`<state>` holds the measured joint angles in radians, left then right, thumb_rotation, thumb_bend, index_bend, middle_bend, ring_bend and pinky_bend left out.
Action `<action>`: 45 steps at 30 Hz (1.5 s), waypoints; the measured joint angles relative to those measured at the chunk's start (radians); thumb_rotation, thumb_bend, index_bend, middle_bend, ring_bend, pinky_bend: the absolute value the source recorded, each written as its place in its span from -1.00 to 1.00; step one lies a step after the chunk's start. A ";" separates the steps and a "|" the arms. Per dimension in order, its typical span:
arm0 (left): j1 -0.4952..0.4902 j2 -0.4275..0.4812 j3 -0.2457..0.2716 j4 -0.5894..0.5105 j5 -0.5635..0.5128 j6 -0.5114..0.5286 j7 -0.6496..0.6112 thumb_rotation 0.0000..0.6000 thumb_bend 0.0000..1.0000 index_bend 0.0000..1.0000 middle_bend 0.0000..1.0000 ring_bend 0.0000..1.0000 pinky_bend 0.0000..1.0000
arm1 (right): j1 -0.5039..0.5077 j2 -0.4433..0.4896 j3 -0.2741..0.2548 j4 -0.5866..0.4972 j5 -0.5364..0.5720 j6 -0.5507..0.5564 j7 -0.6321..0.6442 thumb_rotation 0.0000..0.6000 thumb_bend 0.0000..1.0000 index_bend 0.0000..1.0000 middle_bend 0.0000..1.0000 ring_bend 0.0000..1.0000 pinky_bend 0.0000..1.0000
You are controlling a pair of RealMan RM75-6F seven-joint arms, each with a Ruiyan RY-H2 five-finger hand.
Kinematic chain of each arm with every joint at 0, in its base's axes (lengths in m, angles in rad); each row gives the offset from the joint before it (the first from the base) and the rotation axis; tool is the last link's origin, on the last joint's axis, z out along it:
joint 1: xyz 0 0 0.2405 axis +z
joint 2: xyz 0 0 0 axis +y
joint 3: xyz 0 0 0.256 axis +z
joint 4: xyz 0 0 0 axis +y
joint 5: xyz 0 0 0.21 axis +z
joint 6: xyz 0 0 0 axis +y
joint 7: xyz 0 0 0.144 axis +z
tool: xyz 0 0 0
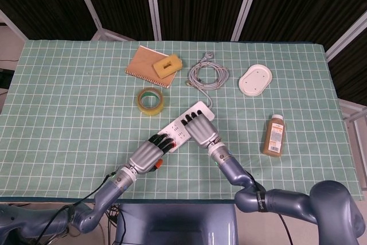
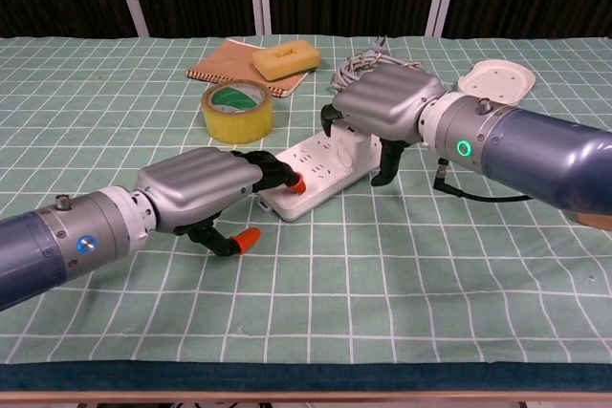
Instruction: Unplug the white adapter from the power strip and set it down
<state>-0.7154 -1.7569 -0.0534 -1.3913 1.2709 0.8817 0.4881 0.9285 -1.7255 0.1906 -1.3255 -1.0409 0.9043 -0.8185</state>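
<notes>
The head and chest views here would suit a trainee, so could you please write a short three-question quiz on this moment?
1. True or false: the left hand rests on the near end of the white plastic power strip.
2. What lies on the brown spiral notebook? A) yellow sponge B) tape roll C) bottle
3. Fill in: the right hand covers the strip's ___ end.

Key: 1 true. 2 A, the yellow rectangular sponge. 3 far; the white adapter is partly hidden beneath it, so a grip cannot be confirmed.
</notes>
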 measured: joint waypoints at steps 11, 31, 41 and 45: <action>-0.006 -0.010 0.005 0.016 0.007 -0.003 -0.014 1.00 -0.07 -0.65 -0.70 -0.89 -0.60 | 0.021 -0.041 0.004 0.070 -0.004 -0.012 0.031 1.00 -0.49 -0.34 -0.38 -0.36 -0.27; -0.008 -0.010 0.014 0.006 0.015 0.005 -0.024 1.00 -0.07 -0.65 -0.70 -0.89 -0.60 | 0.043 -0.080 0.005 0.142 0.003 -0.015 0.045 1.00 -0.10 -0.18 -0.29 -0.30 -0.22; -0.011 -0.014 0.014 0.007 0.014 0.005 -0.022 1.00 -0.07 -0.65 -0.70 -0.89 -0.60 | 0.044 -0.080 -0.001 0.144 -0.004 -0.012 0.057 1.00 0.48 0.03 -0.21 -0.23 0.13; -0.012 -0.013 0.015 0.004 0.012 0.005 -0.021 1.00 -0.07 -0.65 -0.70 -0.89 -0.59 | 0.045 -0.075 -0.001 0.138 -0.007 -0.008 0.058 1.00 0.55 0.10 -0.16 -0.20 0.24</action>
<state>-0.7274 -1.7703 -0.0383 -1.3871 1.2834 0.8871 0.4672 0.9737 -1.8009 0.1901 -1.1873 -1.0483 0.8967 -0.7600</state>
